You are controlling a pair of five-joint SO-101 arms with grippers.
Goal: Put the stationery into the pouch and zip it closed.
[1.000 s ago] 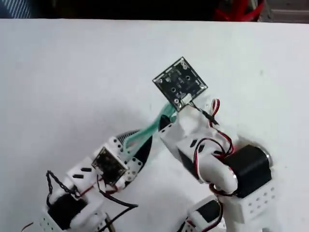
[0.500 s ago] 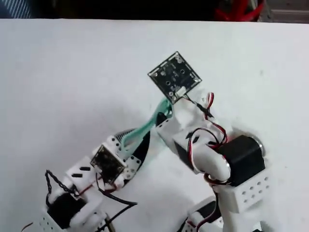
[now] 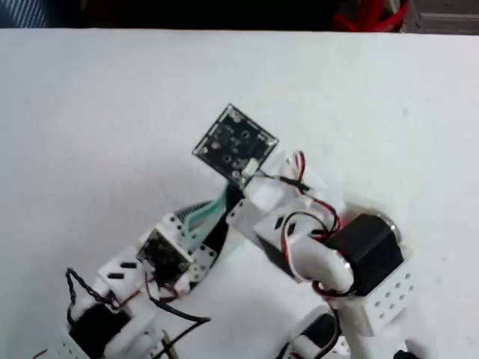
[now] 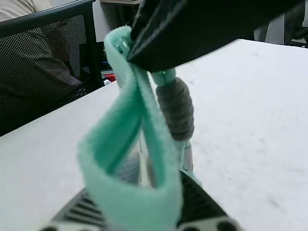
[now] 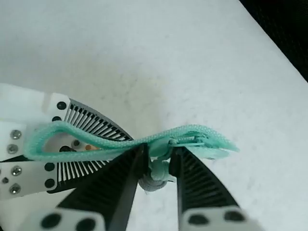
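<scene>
pouch (image 5: 159,141): mint, edge-on, slack loop
grey ribbed piece (image 4: 175,108): between the right jaws
right gripper (image 5: 157,155): jaws narrow, pinching pouch
left gripper (image 4: 137,216): jaws clamp its end

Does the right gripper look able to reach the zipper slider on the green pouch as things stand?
Probably yes. The right gripper straddles the pouch edge, and what looks like the slider lies just beside its fingers with nothing between; the left gripper holds the far end.

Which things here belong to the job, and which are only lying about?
Job: pouch, pen-like item with grey grip, left gripper, right gripper.
Only around: mesh chair, red object at the back.
</scene>
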